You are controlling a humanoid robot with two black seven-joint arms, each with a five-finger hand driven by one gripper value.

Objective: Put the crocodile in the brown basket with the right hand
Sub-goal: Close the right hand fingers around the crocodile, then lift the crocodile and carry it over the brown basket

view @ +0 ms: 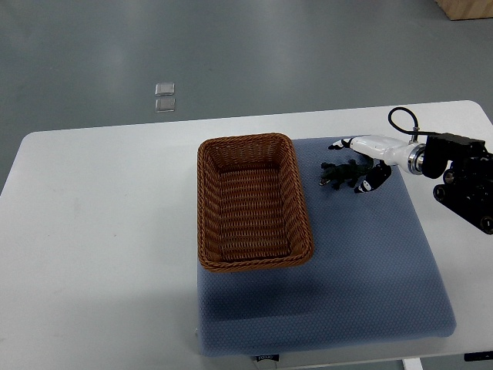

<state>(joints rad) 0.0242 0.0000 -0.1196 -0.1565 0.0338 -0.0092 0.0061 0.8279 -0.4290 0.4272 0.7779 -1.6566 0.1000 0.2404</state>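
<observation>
Crocodile point(339, 175), small dark-green toy figure: lay flat on grey-blue padded mat point(370, 270), right of brown oblong wicker basket point(246, 140), near it but not touching. Not yet lifted, not yet in basket.

Read as the grasp step, just short of closing. Reached in from the right edge with white-shelled right hand point(368, 158), set at the toy's right end. Showed black-tipped fingers point(337, 144) spread apart: one digit stretched along the far side of the toy, others curled down at its near-right end. Held nothing, by the look of it. Possibly brushed the toy's right end with the near fingertips; too small and dark there to tell contact from a narrow gap.

Called next, as a judgement, for closing the digits across the toy's body until clamped, lifting clear of the mat, carrying left over the basket's right rim, and letting go above the empty woven floor. Needed enough height to clear that rim. Risked nudging the light toy aside rather than pinching it, given its low, narrow form.

Saw no left arm. Noted mat and basket on white rounded table point(100, 231).
</observation>
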